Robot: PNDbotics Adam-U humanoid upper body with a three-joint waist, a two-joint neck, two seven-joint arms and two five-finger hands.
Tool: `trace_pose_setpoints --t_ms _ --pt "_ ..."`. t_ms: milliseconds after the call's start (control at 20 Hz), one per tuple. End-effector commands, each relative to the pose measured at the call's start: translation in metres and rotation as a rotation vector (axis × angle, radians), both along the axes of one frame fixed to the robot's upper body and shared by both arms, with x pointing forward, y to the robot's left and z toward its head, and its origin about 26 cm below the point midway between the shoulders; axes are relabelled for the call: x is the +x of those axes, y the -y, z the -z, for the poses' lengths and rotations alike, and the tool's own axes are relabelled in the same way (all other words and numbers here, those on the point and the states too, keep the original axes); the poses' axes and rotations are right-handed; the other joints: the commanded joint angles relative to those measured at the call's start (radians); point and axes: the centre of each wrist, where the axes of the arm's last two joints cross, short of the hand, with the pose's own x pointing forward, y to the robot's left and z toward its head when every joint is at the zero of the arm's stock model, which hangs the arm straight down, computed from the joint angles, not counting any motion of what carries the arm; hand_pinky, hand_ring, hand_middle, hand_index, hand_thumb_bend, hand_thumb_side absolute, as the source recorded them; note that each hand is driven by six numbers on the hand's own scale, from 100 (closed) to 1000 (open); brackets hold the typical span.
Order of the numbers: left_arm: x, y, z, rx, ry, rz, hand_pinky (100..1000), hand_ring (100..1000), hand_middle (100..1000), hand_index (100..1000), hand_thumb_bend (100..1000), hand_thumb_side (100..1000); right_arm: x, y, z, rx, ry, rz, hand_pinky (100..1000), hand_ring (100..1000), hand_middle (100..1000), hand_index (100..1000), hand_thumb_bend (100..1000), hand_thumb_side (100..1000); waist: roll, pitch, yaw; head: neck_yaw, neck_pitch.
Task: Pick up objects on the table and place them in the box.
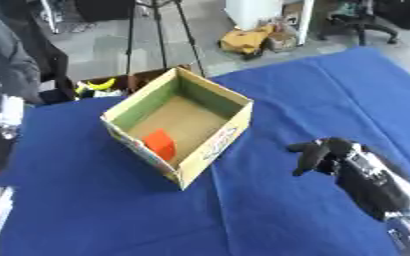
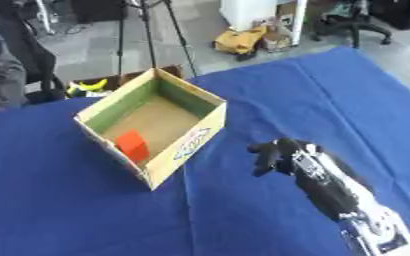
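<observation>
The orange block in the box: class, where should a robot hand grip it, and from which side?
Grip the orange block by its upper faces, coming from above. It sits low inside the box, near one wall, so the walls probably block any sideways approach.

An open cardboard box (image 1: 210, 103) sits askew on the blue cloth, one corner pointing toward the near edge, its flaps gone and its brown floor showing. A small red block (image 1: 161, 144) lies inside, against the near-left wall.
</observation>
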Motion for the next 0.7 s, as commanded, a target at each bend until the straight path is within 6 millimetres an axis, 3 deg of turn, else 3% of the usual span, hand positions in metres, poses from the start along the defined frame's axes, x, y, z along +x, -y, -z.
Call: trace_pose_setpoints --t_ms 50,250,700 --pt "-0.018 -0.021 -0.005 -0.064 0.045 -0.075 547 757 625 729 301 887 -0.003 0.004 -0.009 -0.009 0.033 0.017 639 855 546 554 100 793 -0.008 -0.012 0.017 -0.003 0.020" --pt "-0.029 -0.030 0.021 -0.135 -0.012 -0.140 542 759 621 728 278 913 -0.003 0.006 -0.012 -0.003 0.047 0.031 640 855 547 559 100 786 -0.014 -0.012 0.045 0.008 0.042" --pt "-0.037 -0.022 0.055 -0.270 -0.033 -0.178 528 746 608 723 238 937 -0.001 0.007 -0.019 0.003 0.078 0.019 640 853 546 579 100 765 -0.021 -0.003 0.058 0.056 0.084"
